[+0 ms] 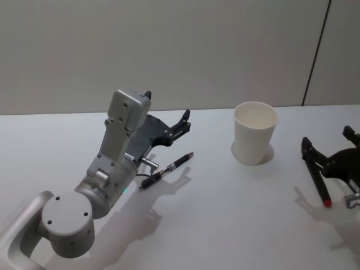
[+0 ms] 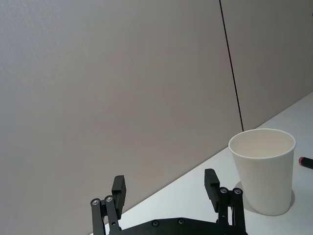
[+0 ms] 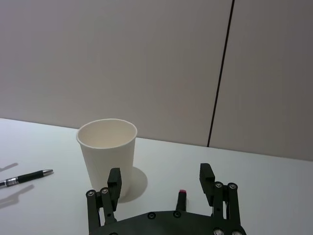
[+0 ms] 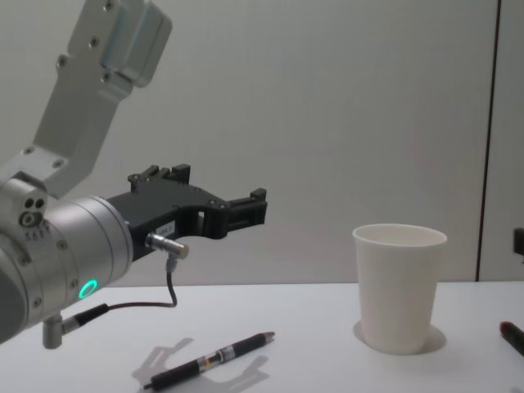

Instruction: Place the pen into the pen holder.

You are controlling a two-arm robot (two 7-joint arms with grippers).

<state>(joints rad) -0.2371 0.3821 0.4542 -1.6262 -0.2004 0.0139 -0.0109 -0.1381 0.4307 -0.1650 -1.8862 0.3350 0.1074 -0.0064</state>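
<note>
The pen [image 1: 167,170], dark with a silvery tip, lies flat on the white table, also seen in the chest view [image 4: 213,360] and the right wrist view [image 3: 27,177]. The pen holder [image 1: 255,133], a white paper cup, stands upright and empty to the pen's right [image 4: 399,286] [image 2: 263,171] [image 3: 107,156]. My left gripper [image 1: 167,107] hangs open above the table, just over and behind the pen, nothing between its fingers [image 2: 165,186] [image 4: 246,209]. Low at the table's right side, my right gripper [image 1: 332,153] is open and faces the cup [image 3: 160,177].
The white table [image 1: 225,214] runs back to a plain grey wall with a dark vertical seam [image 1: 316,53]. A red-tipped dark marker lies on the tabletop right of the cup. Bare table lies between pen and cup.
</note>
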